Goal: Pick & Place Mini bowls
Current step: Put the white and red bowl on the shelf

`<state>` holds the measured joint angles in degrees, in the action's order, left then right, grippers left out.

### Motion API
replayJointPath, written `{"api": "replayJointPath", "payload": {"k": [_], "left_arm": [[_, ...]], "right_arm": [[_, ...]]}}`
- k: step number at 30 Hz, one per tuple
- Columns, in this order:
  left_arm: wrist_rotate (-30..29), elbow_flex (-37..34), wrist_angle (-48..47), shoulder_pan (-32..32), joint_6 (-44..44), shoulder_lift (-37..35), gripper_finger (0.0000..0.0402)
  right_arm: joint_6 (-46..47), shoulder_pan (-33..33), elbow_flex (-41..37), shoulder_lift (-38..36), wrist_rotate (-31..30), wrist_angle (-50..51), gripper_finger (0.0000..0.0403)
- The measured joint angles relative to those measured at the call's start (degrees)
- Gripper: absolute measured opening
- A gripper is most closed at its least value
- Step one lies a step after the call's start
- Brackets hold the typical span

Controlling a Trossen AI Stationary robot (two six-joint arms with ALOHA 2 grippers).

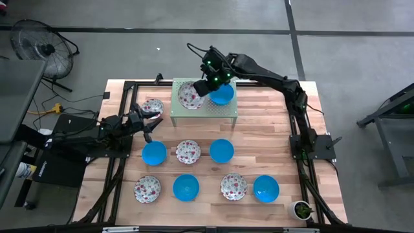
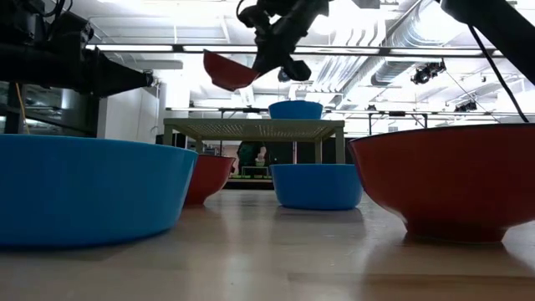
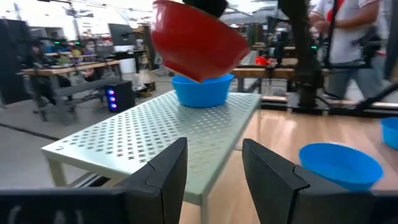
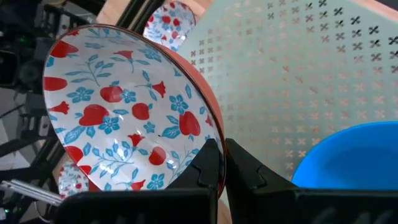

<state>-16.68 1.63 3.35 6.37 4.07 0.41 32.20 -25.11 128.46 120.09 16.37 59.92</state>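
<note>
Right gripper (image 1: 206, 83): clamped on the rim of a floral bowl (image 1: 189, 95), red outside, held tilted in the air above the pale green rack (image 1: 202, 111) at the table's far side. One blue bowl (image 1: 222, 94) sits on the rack's right part. Left gripper (image 1: 152, 125): fingers parted, holding nothing, near the rack's left, beside another floral bowl (image 1: 152, 107). Seven more mini bowls (image 1: 188, 152), blue and floral, stand in two rows on the wooden table (image 1: 272, 139), nearer.
</note>
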Motion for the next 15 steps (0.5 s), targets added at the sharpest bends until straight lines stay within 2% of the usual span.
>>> {"api": "replayJointPath", "payload": {"k": [3, 6, 10, 15], "left_arm": [[3.17, 2.74, -0.26, 0.00, 5.42, 1.48, 0.0149], [2.92, 6.54, 0.54, 0.00, 11.41, 3.30, 0.0149], [1.15, 11.10, 0.10, 0.00, 16.59, 7.74, 0.0149], [-0.58, 15.58, 0.59, 0.00, 16.68, 15.00, 0.0149]], "right_arm": [[-1.36, 1.23, 0.00, 0.00, -2.77, 0.23, 0.0000], [-3.60, 2.91, 0.00, 0.00, -6.89, 0.18, 0.0000], [-8.16, 5.85, 0.00, -0.09, -17.23, -1.39, 0.0000], [-13.39, 10.53, 0.02, -0.31, -32.00, -7.42, 0.0000]]}}
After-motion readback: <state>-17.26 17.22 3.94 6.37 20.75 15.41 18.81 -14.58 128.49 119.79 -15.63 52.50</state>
